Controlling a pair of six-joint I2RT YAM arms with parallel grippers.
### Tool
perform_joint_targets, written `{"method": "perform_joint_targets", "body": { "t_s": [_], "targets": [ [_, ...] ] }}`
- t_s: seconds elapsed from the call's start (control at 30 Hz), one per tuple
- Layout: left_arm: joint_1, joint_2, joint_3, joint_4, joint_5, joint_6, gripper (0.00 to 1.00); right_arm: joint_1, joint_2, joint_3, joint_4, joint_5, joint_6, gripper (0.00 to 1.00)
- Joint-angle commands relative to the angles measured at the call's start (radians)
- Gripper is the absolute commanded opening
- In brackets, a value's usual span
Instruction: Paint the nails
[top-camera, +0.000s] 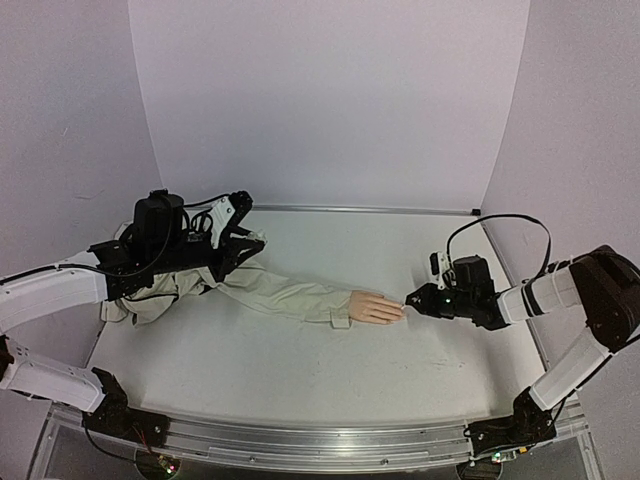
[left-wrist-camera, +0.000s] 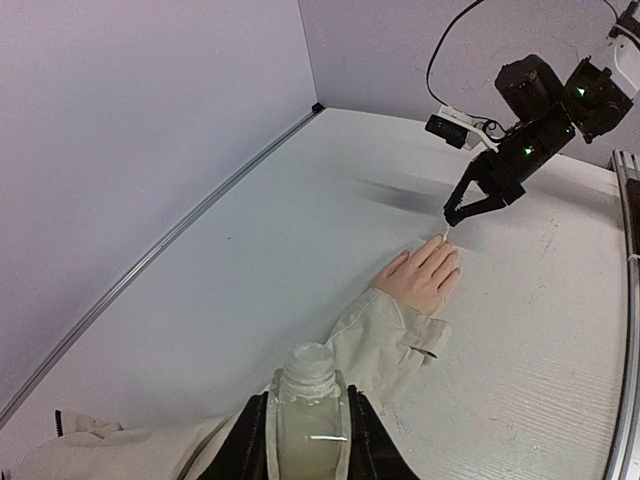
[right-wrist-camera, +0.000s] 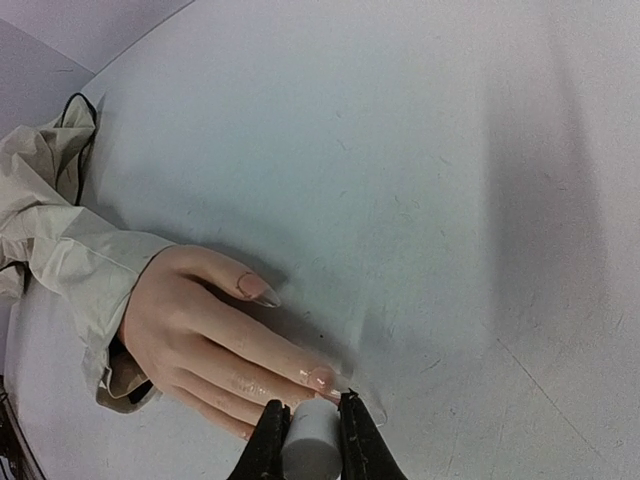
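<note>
A peach mannequin hand (top-camera: 375, 308) in a beige jacket sleeve (top-camera: 280, 295) lies flat on the table, fingers pointing right. My right gripper (top-camera: 412, 298) is at the fingertips, shut on a white brush cap (right-wrist-camera: 312, 445). In the right wrist view the cap sits just over the shiny index nail (right-wrist-camera: 325, 378); the thumb nail (right-wrist-camera: 255, 288) lies apart to the upper left. My left gripper (top-camera: 243, 238) hovers over the upper sleeve, shut on a clear open polish bottle (left-wrist-camera: 308, 400). The left wrist view shows the hand (left-wrist-camera: 420, 278) with the right gripper (left-wrist-camera: 462, 212) at its fingertips.
The white table (top-camera: 330, 360) is boxed in by pale walls at the back and both sides. A metal rail (top-camera: 320, 445) runs along the near edge. A black cable (top-camera: 500, 222) loops above the right arm.
</note>
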Motion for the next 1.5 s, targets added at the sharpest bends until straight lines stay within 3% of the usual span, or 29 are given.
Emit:
{"method": "perform_joint_targets", "body": {
  "t_s": [0.0, 1.47],
  "targets": [
    [0.005, -0.018, 0.041, 0.069, 0.013, -0.007, 0.00, 0.010, 0.004, 0.039, 0.043, -0.002, -0.001, 0.00],
    [0.005, -0.020, 0.039, 0.070, 0.014, -0.005, 0.00, 0.013, 0.013, 0.037, -0.008, 0.083, 0.018, 0.00]
  ]
}}
